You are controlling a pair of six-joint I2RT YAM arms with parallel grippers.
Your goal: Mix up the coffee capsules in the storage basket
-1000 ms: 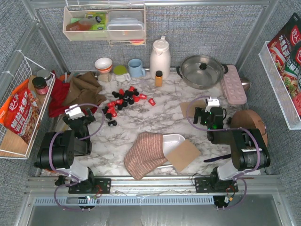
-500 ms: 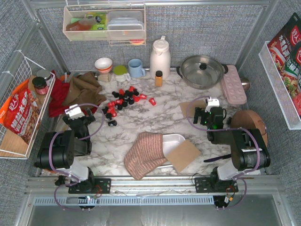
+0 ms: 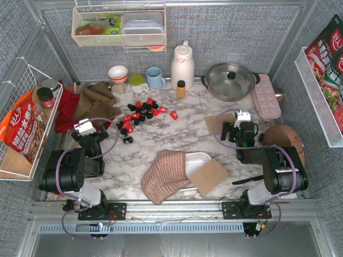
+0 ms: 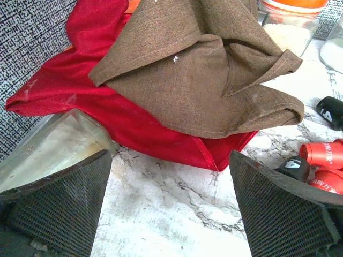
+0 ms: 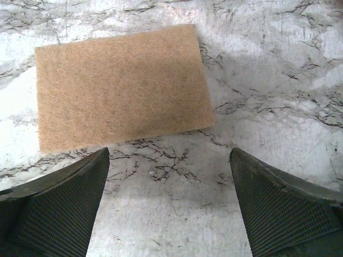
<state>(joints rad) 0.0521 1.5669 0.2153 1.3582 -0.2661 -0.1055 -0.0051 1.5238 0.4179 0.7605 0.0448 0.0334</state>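
Marble-patterned desk fills a mesh-walled bay, with both arms parked at its near edge. The left tool stands wide apart and holds nothing. Just ahead of it lie a crumpled brown cloth and a red cloth. The right tool is equally wide and empty, hovering over bare marble with a tan mat just beyond its fingers. The spread jaws look like readiness for a first pick, since nothing is gripped yet.

The coffee capsules are loose on the desk, ahead of the left tool and to its right. They are stubby little cups, bright red and black in a ragged cluster, and a few lie on their sides at the right edge of the left wrist view.

The storage basket sits behind both tools, between the arms and nearer the right one. It is a shallow white tray, largely hidden by a striped cloth draped over its left part and a brown card on its right. No capsule shows in its visible part, so the mixing seems not yet begun, and the covers probably need to be cleared.
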